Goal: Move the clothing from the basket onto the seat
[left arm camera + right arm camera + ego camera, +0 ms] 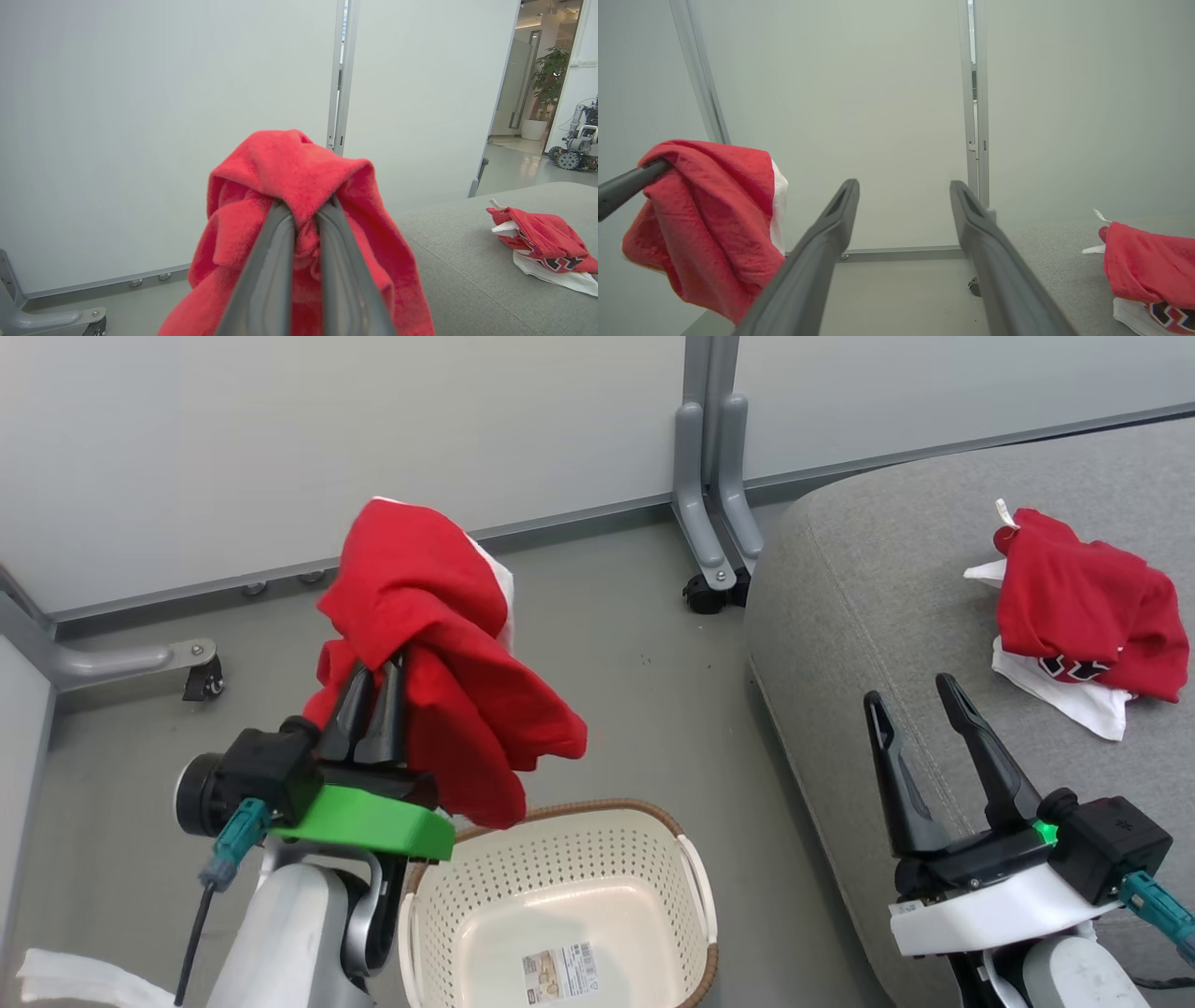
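Basket with a sticker inside, one garment lifted above it.
Left gripper jaws pinch the garment over the basket's far-left rim. The other garment lies on the seat. Right gripper jaws stand wide above the seat's edge. Floor separates basket and seat.

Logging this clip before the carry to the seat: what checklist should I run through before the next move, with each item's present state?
1. Grip: left tool shut on the red garment: ok.
2. Source: basket holds no clothing: ok.
3. Clearance: hanging hem free of the basket rim: cannot tell.
4. Spare arm: right tool open, holding nothing: ok.
5. Landing: bare seat area beside the printed garment: ok.
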Available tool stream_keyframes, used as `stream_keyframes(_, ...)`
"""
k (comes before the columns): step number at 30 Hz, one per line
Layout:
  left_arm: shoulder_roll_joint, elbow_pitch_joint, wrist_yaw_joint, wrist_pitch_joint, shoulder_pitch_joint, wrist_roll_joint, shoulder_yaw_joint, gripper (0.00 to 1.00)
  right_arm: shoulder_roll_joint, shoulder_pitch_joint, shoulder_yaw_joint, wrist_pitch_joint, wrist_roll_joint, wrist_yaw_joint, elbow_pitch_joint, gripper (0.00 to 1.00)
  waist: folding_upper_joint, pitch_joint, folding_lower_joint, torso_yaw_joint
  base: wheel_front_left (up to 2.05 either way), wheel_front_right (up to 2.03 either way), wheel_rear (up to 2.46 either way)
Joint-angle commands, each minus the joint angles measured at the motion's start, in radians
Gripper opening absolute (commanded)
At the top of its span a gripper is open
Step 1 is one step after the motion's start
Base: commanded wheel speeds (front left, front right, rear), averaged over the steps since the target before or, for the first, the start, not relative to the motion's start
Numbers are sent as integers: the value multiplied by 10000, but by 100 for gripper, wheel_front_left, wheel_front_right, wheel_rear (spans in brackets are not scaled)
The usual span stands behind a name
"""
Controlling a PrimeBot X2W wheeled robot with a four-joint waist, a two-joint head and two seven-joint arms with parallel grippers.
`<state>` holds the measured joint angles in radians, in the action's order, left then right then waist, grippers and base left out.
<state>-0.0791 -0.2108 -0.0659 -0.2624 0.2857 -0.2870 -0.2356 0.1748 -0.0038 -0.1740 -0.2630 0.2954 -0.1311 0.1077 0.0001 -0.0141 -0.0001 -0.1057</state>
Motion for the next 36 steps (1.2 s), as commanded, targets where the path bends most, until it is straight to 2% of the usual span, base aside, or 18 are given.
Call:
stream_keyframes(1,71,294,-94,-32,-240,176,167,0,11,195,-9,-26,25,7,7,100,-1,-76,1,68,0,0,0)
stream_keyframes(8,265,1569,-381,-19,-550,433,494,0,82,339,-44,-26,70,7,-21,100,-1,-136,1,119,0,0,0)
stream_keyframes(15,279,2173,-484,-20,-652,35,-276,0,129,240,-118,-26,27,7,1,100,-1,-171,1,87,0,0,0)
stream_keyframes(24,278,2331,-588,-21,-634,-74,-1414,0,108,238,-50,-26,-17,7,41,100,-1,-145,1,22,0,0,0)
stream_keyframes(36,280,2481,-632,-19,-557,-269,-1626,0,108,213,-4,-26,-41,7,-28,100,-1,-215,1,-20,0,0,0)
